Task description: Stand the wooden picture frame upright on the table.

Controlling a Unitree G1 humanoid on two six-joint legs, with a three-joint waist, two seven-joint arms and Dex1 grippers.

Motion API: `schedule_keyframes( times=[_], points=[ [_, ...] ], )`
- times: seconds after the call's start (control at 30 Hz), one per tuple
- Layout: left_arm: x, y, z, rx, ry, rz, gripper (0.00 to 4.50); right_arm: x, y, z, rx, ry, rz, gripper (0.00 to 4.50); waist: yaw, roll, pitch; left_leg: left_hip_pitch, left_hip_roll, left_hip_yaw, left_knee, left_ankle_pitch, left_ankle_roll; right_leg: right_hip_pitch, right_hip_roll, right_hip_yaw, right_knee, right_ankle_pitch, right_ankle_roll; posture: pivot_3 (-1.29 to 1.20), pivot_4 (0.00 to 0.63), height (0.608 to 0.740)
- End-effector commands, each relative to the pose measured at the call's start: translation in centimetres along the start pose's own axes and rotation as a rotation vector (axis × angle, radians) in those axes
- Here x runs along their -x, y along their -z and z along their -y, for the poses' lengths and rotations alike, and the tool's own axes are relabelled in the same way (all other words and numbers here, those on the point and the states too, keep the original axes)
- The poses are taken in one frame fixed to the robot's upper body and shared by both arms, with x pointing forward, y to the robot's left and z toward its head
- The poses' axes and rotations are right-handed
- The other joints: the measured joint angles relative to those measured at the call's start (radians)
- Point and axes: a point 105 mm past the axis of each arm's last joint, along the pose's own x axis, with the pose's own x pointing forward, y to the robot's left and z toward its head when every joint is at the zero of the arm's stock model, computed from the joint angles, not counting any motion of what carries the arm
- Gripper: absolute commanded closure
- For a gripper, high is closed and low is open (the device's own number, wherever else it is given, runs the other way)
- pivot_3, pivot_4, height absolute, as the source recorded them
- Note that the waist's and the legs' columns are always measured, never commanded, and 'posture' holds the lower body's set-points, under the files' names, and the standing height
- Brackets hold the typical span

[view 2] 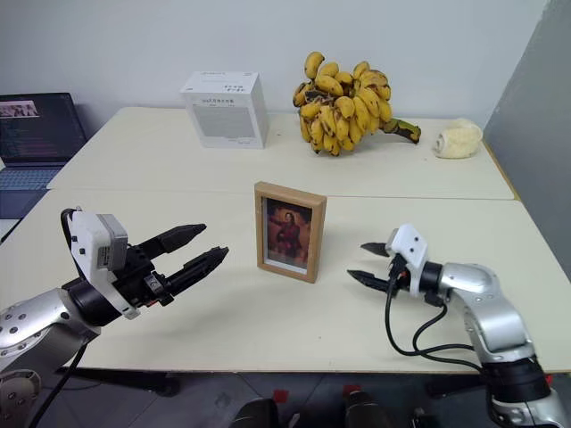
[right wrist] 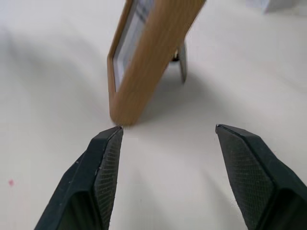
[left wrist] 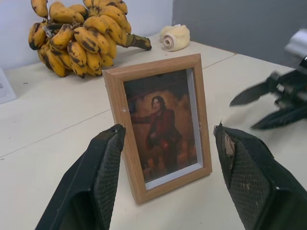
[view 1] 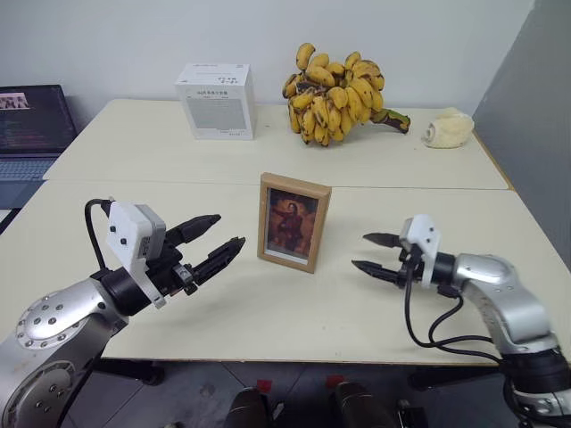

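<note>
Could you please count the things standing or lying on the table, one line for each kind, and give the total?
Wooden picture frame: 1
White box: 1
Bunch of bananas: 1
Pale cream rolled object: 1
Total: 4 on the table. The laptop at the far left seems to rest beside the table, so it is not counted.

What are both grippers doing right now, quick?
Left gripper: open, holding nothing.
Right gripper: open, holding nothing.
</note>
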Motion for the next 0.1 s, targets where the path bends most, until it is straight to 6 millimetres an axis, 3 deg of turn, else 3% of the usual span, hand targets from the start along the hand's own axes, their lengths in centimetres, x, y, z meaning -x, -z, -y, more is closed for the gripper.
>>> schedule_keyframes(
  times=[0.03,0.1],
  points=[
    [-0.36,-0.89,-0.25,-0.022,0.004,0.038,1.33,0.85,-3.15,-0.66,-0.017,0.04,0.069,1.26,0.0,0.0,0.0,0.0,0.0,0.0,0.0,0.0,0.0,0.0,0.0,0.0,-0.001,0.0,0.0,0.0,0.15,0.74],
    [-0.59,-1.08,0.06,-0.021,0.036,0.043,1.33,0.79,-3.79,-0.77,-0.039,0.061,0.089,1.26,0.001,-0.001,0.0,-0.001,0.0,0.0,0.0,0.0,0.0,0.0,0.0,0.0,-0.003,0.0,0.001,0.0,0.15,0.74]
  ],
)
